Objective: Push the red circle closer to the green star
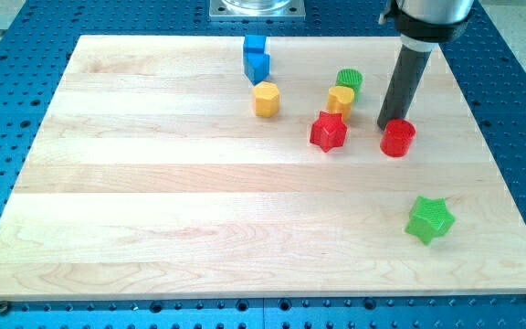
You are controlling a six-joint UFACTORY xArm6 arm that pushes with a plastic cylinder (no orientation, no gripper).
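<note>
No jaws on this rig, so nothing was apart, together or clamped; the arm ended in a plain dark rod and held nothing. My tip (390,126) sat at the red circle (397,138), at its upper-left edge, touching or all but touching, hard to tell which.

Landmark: red circle. Near to far from the view's bottom:

Green star (429,219) lay nearest, below the red circle and a little to the view's right, well apart from it, bare wood between. It was close to the right edge of the wooden board (153,210).

Red circle itself stood upright on the board's right half.

Red star (329,132) was just to the view's left of the red circle, about level with it, not touching.

Yellow block (341,99), rounded shape unclear, sat up and left of the red circle, just above the red star.

Yellow hexagon-like block (266,99) was further left, same row.

Green circle (350,80) was above-left of the red circle, right behind the first yellow block, contact unclear.

Blue block (256,57), angular, exact shape unclear, was farthest, well up and left of the red circle, near the board's top edge.

Board rested on a blue perforated table (26,55).
</note>
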